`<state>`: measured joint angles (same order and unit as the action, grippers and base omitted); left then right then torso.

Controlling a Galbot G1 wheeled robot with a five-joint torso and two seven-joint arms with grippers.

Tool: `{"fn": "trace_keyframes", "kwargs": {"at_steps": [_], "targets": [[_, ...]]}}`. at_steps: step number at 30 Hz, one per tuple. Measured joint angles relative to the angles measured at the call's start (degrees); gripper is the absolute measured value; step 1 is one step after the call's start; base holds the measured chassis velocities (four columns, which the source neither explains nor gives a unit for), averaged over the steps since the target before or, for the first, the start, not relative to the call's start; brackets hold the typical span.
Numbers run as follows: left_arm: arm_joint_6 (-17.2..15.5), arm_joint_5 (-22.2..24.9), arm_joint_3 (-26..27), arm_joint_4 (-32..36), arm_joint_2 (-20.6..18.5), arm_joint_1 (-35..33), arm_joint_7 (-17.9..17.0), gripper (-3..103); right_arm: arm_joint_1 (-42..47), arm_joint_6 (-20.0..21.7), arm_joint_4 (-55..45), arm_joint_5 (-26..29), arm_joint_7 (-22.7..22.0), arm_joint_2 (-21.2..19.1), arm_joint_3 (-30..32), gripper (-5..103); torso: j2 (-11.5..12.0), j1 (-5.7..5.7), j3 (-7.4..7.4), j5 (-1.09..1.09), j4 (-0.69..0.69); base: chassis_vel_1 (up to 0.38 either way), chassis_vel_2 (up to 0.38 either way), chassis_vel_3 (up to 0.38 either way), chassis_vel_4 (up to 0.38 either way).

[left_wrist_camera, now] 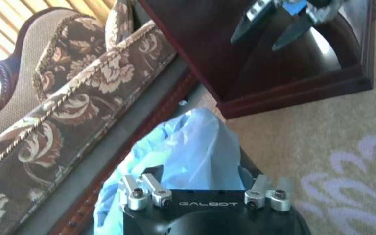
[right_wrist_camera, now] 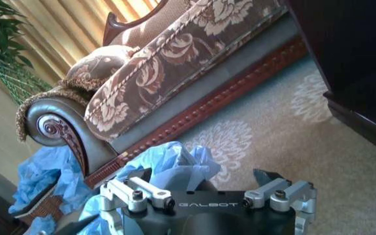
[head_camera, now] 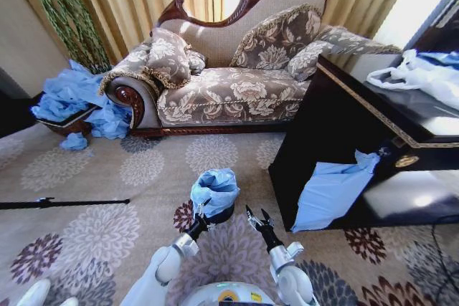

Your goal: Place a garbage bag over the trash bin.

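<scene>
The small black trash bin [head_camera: 221,215] stands on the patterned carpet just in front of me. The light-blue garbage bag [head_camera: 214,186] is bunched over its top and hides most of the rim. My left gripper [head_camera: 205,214] is at the bin's left side, closing on the bag's lower edge. In the left wrist view the garbage bag [left_wrist_camera: 188,156] lies right ahead, with a strip of the trash bin [left_wrist_camera: 252,166] beside it. My right gripper [head_camera: 257,215] hovers open to the right of the bin, apart from it and holding nothing. The same right gripper [left_wrist_camera: 273,27] appears farther off in the left wrist view.
A floral sofa [head_camera: 229,87] stands behind. A dark cabinet [head_camera: 344,127] rises at the right, with a blue bag [head_camera: 330,191] hanging at its front and a white plastic bag [head_camera: 423,77] on top. A heap of blue bags [head_camera: 72,98] fills a basket at the left. A black rod [head_camera: 57,203] lies on the carpet.
</scene>
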<state>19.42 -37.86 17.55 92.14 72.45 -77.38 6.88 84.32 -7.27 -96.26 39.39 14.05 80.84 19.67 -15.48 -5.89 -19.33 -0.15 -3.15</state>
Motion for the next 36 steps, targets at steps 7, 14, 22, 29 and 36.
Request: {"fn": "trace_keyframes", "kwargs": {"at_steps": [7, 14, 22, 29, 36], "targets": [[0.8, -0.5, 0.1, -2.4, 0.2, 1.7, 0.1, 50, 0.2, -0.1, -0.3, -0.3, -0.1, 0.1, 0.1, 100, 0.0, 0.00, 0.00, -0.01, 0.00, 0.000, 0.000, 0.000, 0.000], [1.0, -0.2, -0.2, -2.8, 0.3, 2.5, 0.6, 29, 0.2, -0.2, -0.5, -0.7, -0.6, 0.1, 0.2, 100, 0.0, 0.01, 0.01, 0.00, 0.00, 0.000, 0.000, 0.000, 0.000], [1.4, 0.1, 0.1, -2.6, 0.4, 1.5, 0.8, 12, -0.2, -0.2, -0.2, -1.5, -0.8, 0.1, 0.1, 100, 0.0, 0.01, 0.02, 0.00, 0.01, 0.000, 0.000, 0.000, 0.000], [1.6, 0.1, 0.6, -3.3, 0.1, 0.9, 2.1, 0, -0.8, -0.2, 0.3, -2.0, -0.9, 0.7, -0.3, 100, 0.0, 0.00, -0.01, -0.05, -0.07, 0.000, 0.000, 0.000, 0.000], [1.7, 0.2, 0.4, -3.2, 0.2, 0.6, 2.2, 0, -0.8, -0.2, 0.4, -2.3, -1.0, 0.6, -0.3, 100, 0.0, -0.01, -0.01, -0.01, -0.01, 0.000, 0.000, 0.000, 0.000]]}}
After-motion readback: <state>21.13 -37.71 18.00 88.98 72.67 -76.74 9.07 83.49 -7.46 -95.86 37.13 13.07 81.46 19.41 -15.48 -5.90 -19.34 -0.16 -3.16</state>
